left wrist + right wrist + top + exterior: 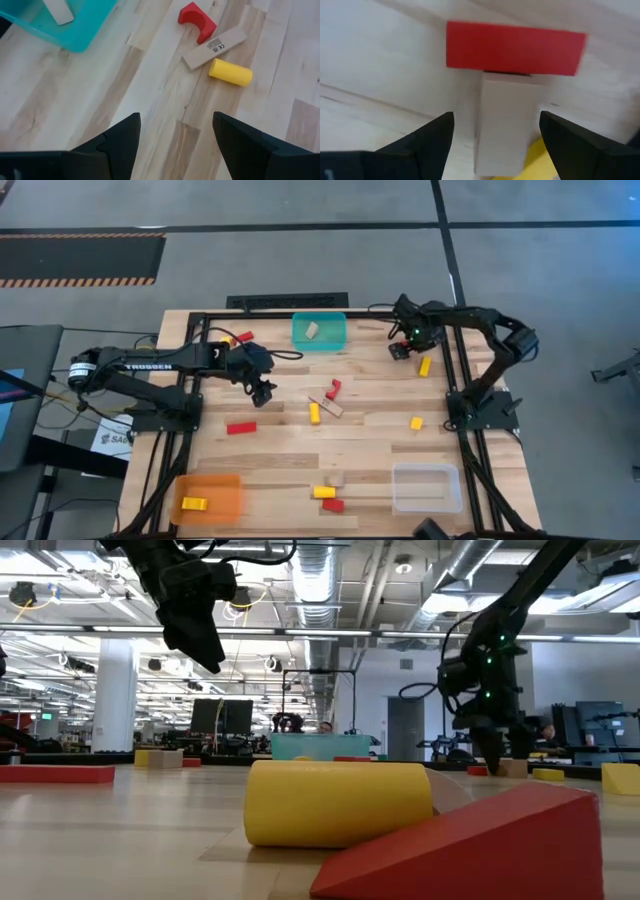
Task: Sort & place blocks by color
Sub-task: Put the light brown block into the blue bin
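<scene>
The right end effector (496, 145) hangs spread and empty just over a tan block (506, 120) at the counter's (270, 450) far right. The block's long axis runs straight out at twelve o'clock, between the fingers, until its far end touches a crosswise red block (515, 48). The left end effector (175, 145), also spread, waits well apart.

My matt black plastic fingers (120, 145) hang over a pale, smooth-grained wooden desk (150, 100); the teal bin (75, 30) looks like glossy plastic, the painted blocks (230, 72) satin.
</scene>
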